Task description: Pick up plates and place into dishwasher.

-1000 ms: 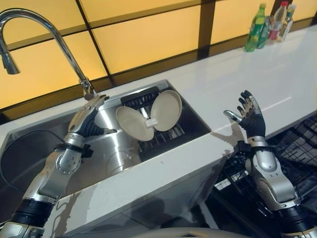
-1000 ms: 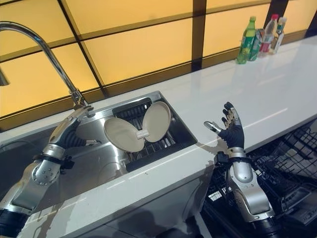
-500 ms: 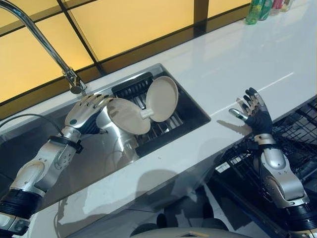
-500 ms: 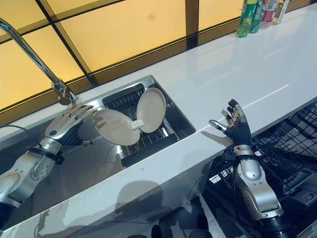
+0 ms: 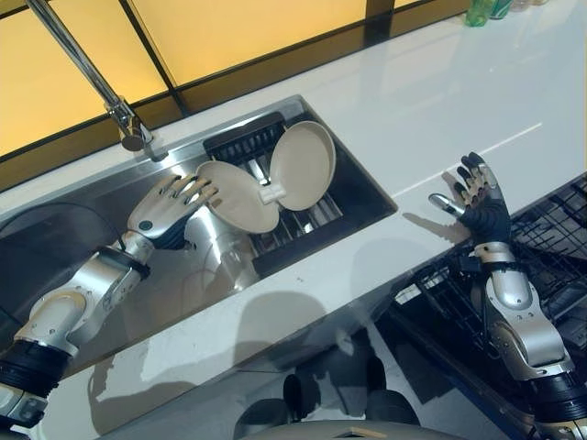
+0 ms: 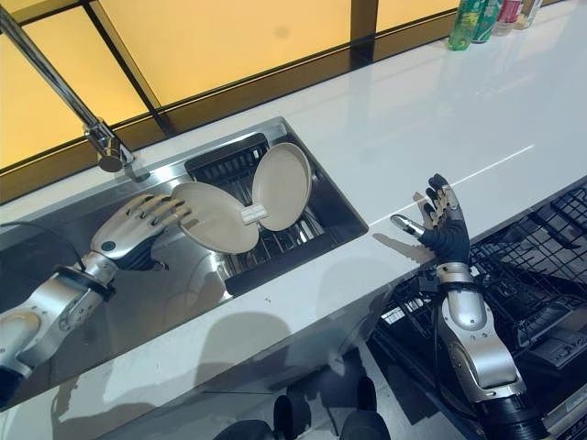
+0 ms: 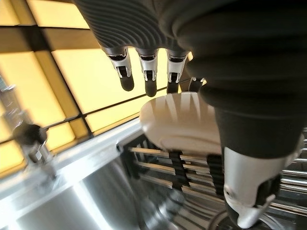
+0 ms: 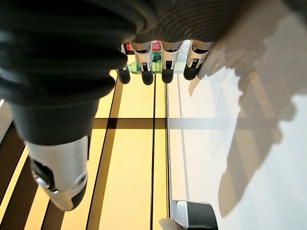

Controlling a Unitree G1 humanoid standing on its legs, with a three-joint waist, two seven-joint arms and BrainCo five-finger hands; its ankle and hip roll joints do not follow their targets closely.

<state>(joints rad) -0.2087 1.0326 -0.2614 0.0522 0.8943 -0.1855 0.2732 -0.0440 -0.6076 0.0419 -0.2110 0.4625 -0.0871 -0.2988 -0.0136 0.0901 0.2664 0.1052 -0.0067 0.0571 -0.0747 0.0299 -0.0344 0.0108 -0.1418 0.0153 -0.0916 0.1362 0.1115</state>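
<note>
Left hand (image 5: 170, 203) is open beside the nearer plate (image 5: 237, 197) propped in the sink rack (image 5: 303, 225), fingers straight, grasping nothing; right hand (image 5: 477, 202) open, idle above the counter (image 5: 431, 101).

Left hand (image 6: 128, 236) reaches open toward two plates (image 6: 246, 199) in sink (image 6: 165, 302).

white counter (image 5: 440, 110); steel sink (image 5: 55, 240); amber wall panels (image 5: 238, 32)
</note>
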